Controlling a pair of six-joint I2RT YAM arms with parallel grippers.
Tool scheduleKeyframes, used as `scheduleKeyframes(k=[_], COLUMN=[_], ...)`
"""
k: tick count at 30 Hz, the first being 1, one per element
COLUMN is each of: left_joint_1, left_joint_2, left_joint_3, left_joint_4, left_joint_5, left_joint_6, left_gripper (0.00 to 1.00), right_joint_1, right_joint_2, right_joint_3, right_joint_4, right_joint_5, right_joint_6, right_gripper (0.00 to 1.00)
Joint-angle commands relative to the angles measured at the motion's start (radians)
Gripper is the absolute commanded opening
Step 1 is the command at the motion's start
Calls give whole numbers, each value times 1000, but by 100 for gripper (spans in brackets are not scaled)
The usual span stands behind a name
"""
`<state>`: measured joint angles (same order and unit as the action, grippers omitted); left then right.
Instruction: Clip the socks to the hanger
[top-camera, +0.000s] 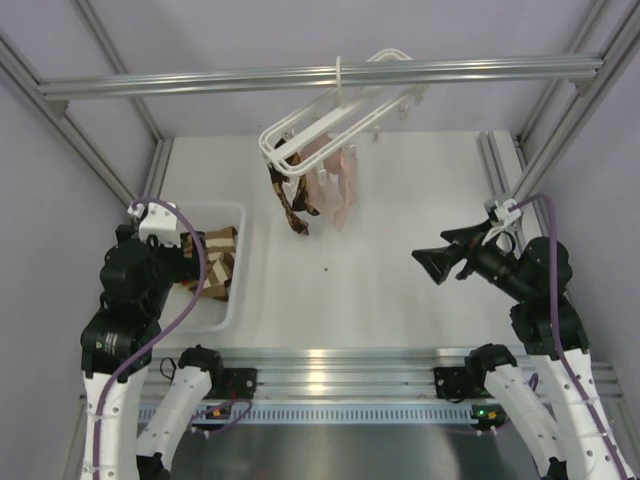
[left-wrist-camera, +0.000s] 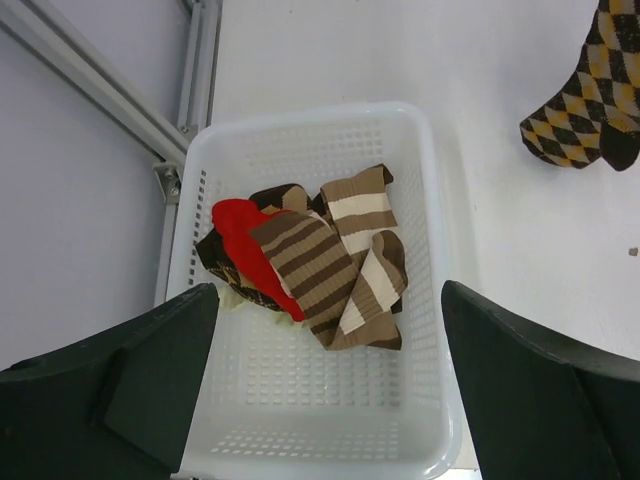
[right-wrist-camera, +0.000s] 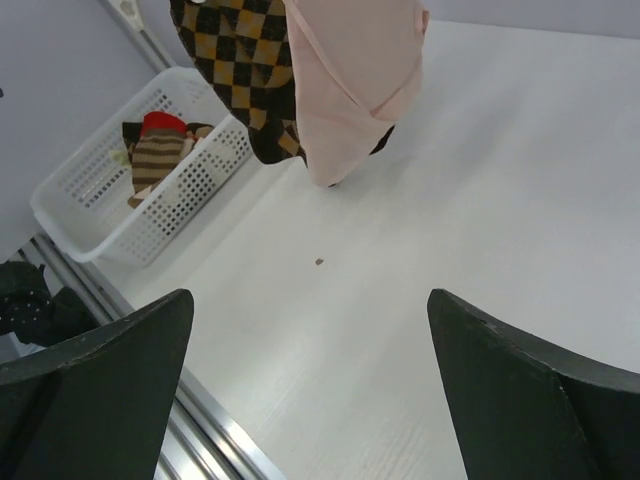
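Striped socks (left-wrist-camera: 320, 265) were noted loose in the basket (left-wrist-camera: 310, 115), none clipped yet; hanger (top-camera: 325, 118) was hung on the rail (top-camera: 200, 80). Left gripper (left-wrist-camera: 325, 400) and right gripper (right-wrist-camera: 310, 380) were seen wide open, empty.

White table (top-camera: 400, 200); pale lilac walls (top-camera: 40, 190); aluminium rail (top-camera: 200, 81)

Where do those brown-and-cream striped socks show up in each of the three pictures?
Top external: the striped socks lie at the left, inside the white basket.
Left wrist: in the picture's middle, in the basket.
Right wrist: at the upper left, in the basket.
Shared landmark: the white basket.
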<state>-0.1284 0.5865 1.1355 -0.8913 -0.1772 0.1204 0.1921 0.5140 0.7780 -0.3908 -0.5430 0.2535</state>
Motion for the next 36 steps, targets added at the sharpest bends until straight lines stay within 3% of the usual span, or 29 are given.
scheduleKeyframes(k=[1,3,8,13,18,23,26,36], left_joint_1=[6,7,6,7,7,4,-4,-284], left_joint_2=[-25,-30,-65,-235,-203,-77,21,222], left_joint_3=[6,13,-37,-296,-468,-543,-539,-522], left_joint_4=[52,40,112,521,791,1131,1254,1437], left_joint_5=[28,105,384,550,709,748,734,593], left_joint_6=[-19,2,-163,-267,-324,-346,-364,-151], left_gripper=[98,98,95,94,89,86,84,74], right_joint_1=[-13,-13,-13,-11,3,20,29,52], right_joint_2=[3,18,60,103,156,210,242,360], right_joint_3=[1,9,18,27,32,50,69,122], right_joint_4=[46,49,79,139,201,233,242,277], right_joint_5=[-14,-17,-34,-37,-49,-51,-49,-49], right_joint_6=[3,10,30,46,70,64,63,59], right_gripper=[100,100,100,100,100,100,100,100])
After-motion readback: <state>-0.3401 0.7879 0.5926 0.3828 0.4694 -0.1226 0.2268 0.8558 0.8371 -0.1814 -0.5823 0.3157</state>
